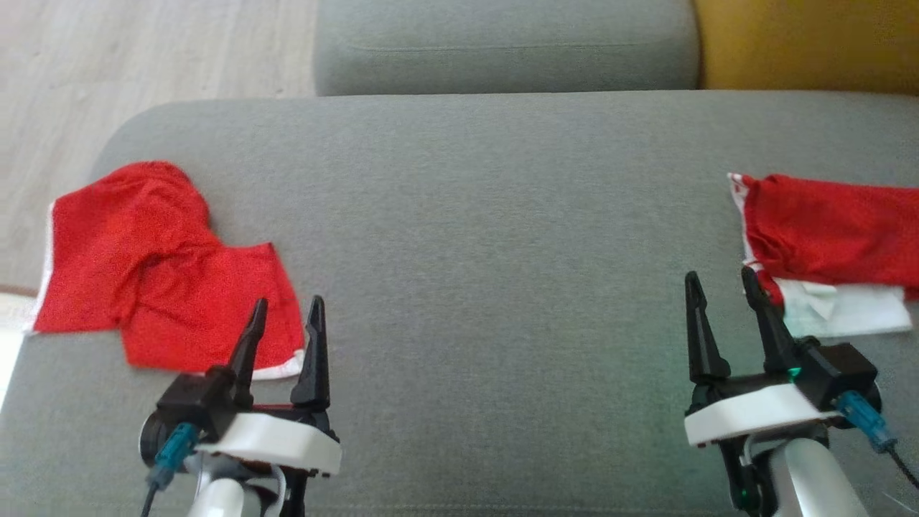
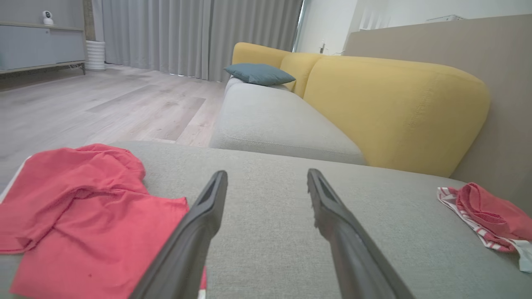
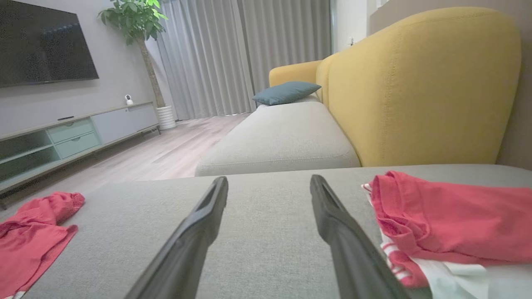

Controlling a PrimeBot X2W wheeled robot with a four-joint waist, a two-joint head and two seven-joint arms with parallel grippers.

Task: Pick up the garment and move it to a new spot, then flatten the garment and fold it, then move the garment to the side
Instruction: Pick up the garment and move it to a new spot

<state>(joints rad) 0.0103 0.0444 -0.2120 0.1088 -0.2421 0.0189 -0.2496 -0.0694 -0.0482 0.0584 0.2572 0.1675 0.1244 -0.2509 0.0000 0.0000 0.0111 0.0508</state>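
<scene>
Reaching forward low over grey sofa seat [image 1: 488, 237] with both arms, pale forearms rising from bottom edge of head view, wrists about level, fingers pointing away from body toward far edge of seat

Left gripper [image 1: 288, 300] open and empty, two dark fingers spread with a clear gap, tips about level, set at left end of seat right at near corner of left garment [image 1: 143, 258]. Outer finger crossing over red cloth in head view and in left wrist view, inner finger over bare seat. Cannot tell if touching cloth or just above it

Right gripper [image 1: 719, 272] also open, gripping nothing, same spread, angled slightly to robot's left. Outer fingertip just beside near corner of right garment [image 1: 826, 230], contact unclear; inner finger over bare seat

Left garment crumpled, red with thin white edging, lying on left end of seat, far part bunched up, near part flatter, left side close to seat edge by wood floor [image 1: 143, 50]. Right garment red with red-and-white striped trim, heaped over a white part, lying at right end of seat and cut off by right edge of head view. Well apart from each other, wide bare stretch of seat between

Beyond: second grey seat, yellow backrest [image 2: 395, 108], blue cushion [image 2: 259, 74], grey curtains [image 2: 187, 33]
</scene>
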